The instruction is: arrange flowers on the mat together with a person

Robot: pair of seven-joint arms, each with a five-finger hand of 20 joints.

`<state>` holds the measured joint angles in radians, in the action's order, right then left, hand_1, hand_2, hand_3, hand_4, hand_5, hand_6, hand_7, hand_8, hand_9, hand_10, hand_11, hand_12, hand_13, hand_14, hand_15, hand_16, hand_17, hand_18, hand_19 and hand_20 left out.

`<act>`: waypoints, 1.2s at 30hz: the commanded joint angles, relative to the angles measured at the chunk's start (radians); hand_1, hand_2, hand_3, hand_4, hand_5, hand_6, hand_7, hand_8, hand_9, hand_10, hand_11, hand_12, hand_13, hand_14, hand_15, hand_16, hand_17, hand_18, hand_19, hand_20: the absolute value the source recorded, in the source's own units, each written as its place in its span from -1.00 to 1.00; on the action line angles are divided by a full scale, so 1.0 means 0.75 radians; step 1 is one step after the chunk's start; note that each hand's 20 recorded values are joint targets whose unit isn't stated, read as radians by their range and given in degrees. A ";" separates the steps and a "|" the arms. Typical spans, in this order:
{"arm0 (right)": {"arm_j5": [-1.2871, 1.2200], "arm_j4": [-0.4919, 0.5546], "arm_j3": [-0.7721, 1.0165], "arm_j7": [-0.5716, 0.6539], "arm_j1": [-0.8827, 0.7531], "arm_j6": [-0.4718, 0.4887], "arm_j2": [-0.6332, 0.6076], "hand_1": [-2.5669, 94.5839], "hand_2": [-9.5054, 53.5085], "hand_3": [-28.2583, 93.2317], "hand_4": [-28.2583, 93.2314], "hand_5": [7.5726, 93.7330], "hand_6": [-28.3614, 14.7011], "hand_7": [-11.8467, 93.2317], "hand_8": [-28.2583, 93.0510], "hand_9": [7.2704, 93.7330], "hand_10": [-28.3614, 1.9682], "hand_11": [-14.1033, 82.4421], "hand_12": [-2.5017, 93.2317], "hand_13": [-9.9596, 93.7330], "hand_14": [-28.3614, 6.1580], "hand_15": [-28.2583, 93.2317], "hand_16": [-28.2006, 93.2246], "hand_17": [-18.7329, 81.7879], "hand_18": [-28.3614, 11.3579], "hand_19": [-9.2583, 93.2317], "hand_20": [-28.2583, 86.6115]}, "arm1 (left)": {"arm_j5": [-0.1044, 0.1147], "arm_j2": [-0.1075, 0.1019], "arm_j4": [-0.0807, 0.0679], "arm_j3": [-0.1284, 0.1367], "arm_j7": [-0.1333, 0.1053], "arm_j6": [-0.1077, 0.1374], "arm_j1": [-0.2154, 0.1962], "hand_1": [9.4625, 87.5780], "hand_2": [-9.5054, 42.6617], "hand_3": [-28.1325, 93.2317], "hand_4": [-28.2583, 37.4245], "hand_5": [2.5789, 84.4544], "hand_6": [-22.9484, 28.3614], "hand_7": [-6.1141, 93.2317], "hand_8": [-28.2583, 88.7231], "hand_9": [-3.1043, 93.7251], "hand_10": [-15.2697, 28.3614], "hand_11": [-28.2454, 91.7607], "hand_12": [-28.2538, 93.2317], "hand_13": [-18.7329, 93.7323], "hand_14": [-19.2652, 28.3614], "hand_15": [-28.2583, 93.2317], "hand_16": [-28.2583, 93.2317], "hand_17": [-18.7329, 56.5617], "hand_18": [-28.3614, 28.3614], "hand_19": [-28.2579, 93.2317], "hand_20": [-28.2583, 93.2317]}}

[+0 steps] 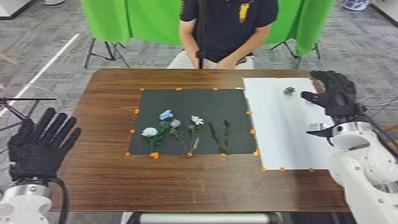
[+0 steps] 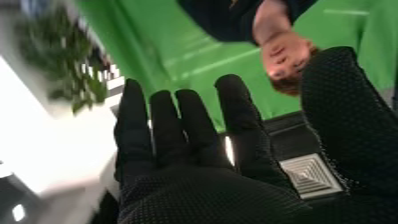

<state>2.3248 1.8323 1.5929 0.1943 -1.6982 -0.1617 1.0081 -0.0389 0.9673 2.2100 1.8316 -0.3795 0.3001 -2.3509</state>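
Leaving the open left hand (image 1: 35, 156) aside is sparing the flowers (image 1: 149, 132) on the mat (image 1: 182, 97). The right hand (image 1: 339, 101), also open, is probably wanting a low approach and a light pinch; the small bluish piece (image 1: 290, 90) is lying on the white sheet (image 1: 282, 125), to that hand's left, near but apart.
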 commanded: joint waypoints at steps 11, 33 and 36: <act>0.053 -0.509 -0.228 0.252 0.473 0.405 -0.100 -0.38 -0.99 0.78 -0.90 -0.41 0.03 -0.44 -0.73 -0.58 -0.37 -0.58 -0.61 -0.51 -0.40 -0.15 -0.34 -0.53 -0.42 0.15 -0.34 | -0.076 -0.005 0.002 -0.036 0.016 -0.029 -0.016 -0.53 -0.21 0.65 -1.00 -0.01 0.15 -0.72 -0.66 -0.10 0.34 -0.26 -0.38 -0.11 0.41 -0.10 -0.60 -0.58 0.48 -0.08 -0.31; 0.098 -0.671 -0.388 0.235 0.511 0.508 -0.021 0.38 -1.00 0.54 -1.00 0.14 0.39 -0.10 -0.86 0.14 0.18 -0.06 -0.46 0.33 0.46 0.23 0.07 0.08 -0.36 0.69 0.01 | -0.129 -0.034 -0.040 -0.124 0.065 -0.042 0.114 -0.53 -0.20 0.65 -1.00 -0.01 0.15 -0.72 -0.66 -0.11 0.34 -0.27 -0.37 -0.12 0.42 -0.12 -0.59 -0.58 0.48 -0.08 -0.31; 0.068 -0.648 -0.390 0.235 0.485 0.438 -0.025 0.43 -1.00 0.52 -1.00 0.18 0.39 0.04 -0.65 0.32 0.31 -0.28 -0.13 0.40 0.53 0.24 0.13 0.16 -0.30 0.72 0.06 | -0.128 -0.030 -0.040 -0.120 0.061 -0.041 0.112 -0.53 -0.20 0.65 -1.00 -0.01 0.15 -0.72 -0.66 -0.11 0.34 -0.27 -0.37 -0.12 0.42 -0.12 -0.59 -0.59 0.48 -0.08 -0.31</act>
<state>2.4036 1.3394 1.3308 0.3574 -1.2447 0.2472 0.9740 -0.1405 0.9317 2.1808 1.7311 -0.3423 0.2634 -2.2436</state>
